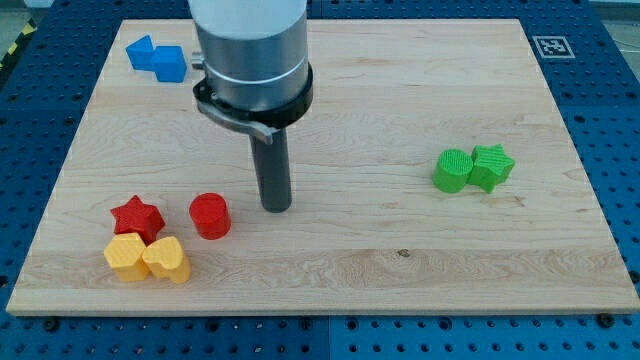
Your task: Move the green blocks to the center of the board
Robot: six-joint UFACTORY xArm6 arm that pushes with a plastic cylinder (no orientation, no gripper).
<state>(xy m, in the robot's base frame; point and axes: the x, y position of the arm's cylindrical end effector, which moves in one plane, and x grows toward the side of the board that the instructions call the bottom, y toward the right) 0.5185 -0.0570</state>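
the two green blocks sit right of centre on the wooden board (330, 270), touching each other: a green round block (453, 170) on the left and a green star-like block (492, 166) on the right. my tip (277, 207) rests left of centre, well apart from them, holding nothing since the rod has no jaws. just left of the tip stands a red cylinder (210, 215). further lower left cluster a red star (136, 217), a yellow block (126, 256) and a yellow heart (166, 259). two blue blocks (156, 58) lie at upper left
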